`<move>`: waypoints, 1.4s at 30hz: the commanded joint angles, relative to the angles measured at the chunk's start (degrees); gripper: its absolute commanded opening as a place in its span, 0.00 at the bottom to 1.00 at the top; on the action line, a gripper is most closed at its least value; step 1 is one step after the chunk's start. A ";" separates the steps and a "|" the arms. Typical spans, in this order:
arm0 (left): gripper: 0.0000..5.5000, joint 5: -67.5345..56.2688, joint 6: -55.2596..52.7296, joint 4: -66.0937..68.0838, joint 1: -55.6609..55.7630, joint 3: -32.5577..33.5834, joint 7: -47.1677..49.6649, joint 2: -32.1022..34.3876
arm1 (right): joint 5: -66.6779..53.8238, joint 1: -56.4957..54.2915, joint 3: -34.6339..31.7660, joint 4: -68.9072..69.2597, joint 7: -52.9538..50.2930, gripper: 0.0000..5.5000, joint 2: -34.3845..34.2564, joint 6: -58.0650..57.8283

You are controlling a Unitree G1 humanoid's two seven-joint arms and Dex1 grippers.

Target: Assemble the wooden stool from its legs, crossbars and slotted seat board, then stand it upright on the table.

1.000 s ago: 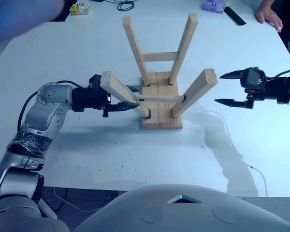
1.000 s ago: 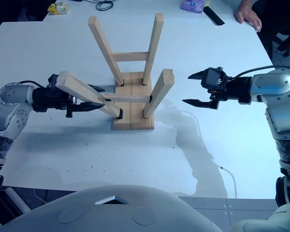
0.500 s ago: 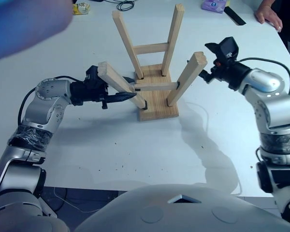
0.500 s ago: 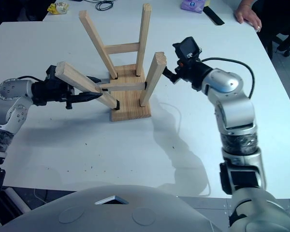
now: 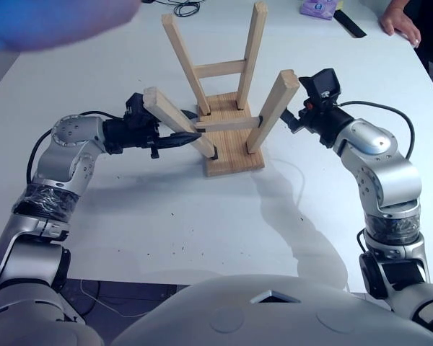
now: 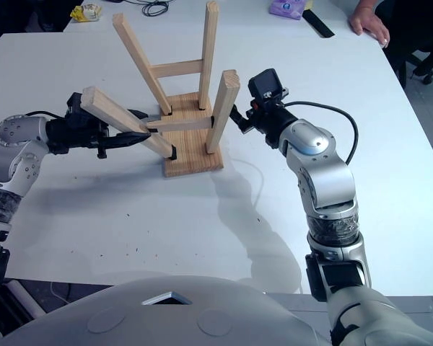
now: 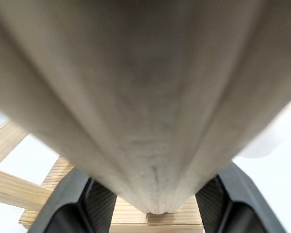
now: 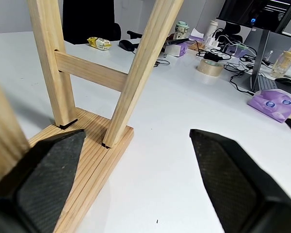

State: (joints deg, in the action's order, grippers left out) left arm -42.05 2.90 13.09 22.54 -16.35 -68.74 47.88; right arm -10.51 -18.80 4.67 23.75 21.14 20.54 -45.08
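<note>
Left gripper (image 5: pixel 182 138): closed on the near left leg (image 5: pixel 164 114) of the wooden stool (image 5: pixel 234 155), partway up the leg, with its fingers (image 7: pixel 70 206) flanking the wood on both sides. Right gripper (image 5: pixel 296 120): spread wide, holding nothing, just beside the near right leg (image 5: pixel 274 108). The stool is inverted at mid-table between the two grippers. Its seat board (image 6: pixel 191 164) lies flat on the white table (image 5: pixel 202 231) and its four legs point up and splay outward. One crossbar (image 5: pixel 227 124) joins the near pair and another (image 5: pixel 220 69) joins the far pair. Dark specks are scattered over the near part of the table. At the far edge are a yellow packet (image 6: pixel 86 11), black cables (image 6: pixel 155 7) and a purple packet (image 6: pixel 287 7). Farther back on the table sits a roll of tape (image 8: pixel 209 67).
</note>
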 commanded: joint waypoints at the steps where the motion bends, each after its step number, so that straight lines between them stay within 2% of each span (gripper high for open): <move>1: 0.37 12.91 -11.89 9.59 -9.39 -7.23 2.21 0.32 | 0.25 -4.71 -0.65 -5.84 -0.15 0.72 -0.88 2.62; 11: 0.37 11.43 -12.69 11.56 -11.89 -5.66 1.01 0.09 | 1.01 -12.54 -2.53 -21.33 0.24 0.72 -1.23 10.92; 17: 0.37 11.36 -13.12 13.94 -10.86 -4.95 -0.10 -0.08 | 0.64 -14.53 -1.95 -25.35 2.25 0.72 -1.64 13.21; 23: 0.37 13.25 -12.54 15.69 -8.11 -5.79 -0.99 -1.26 | -1.47 -12.29 0.92 -20.05 5.98 0.72 -3.32 11.12; 30: 0.37 14.41 -12.15 16.86 -6.07 -7.16 -3.25 -0.97 | -3.23 -9.41 2.50 -12.60 5.69 0.72 -5.36 6.41; 42: 0.37 19.51 -10.76 15.40 -0.60 -13.03 -2.63 -5.94 | -3.78 -2.77 2.40 1.03 -1.25 0.72 -8.87 -1.22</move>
State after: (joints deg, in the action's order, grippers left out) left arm -41.57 0.66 23.00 28.73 -15.89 -73.98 46.21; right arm -11.11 -24.25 4.24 15.78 20.48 15.56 -42.37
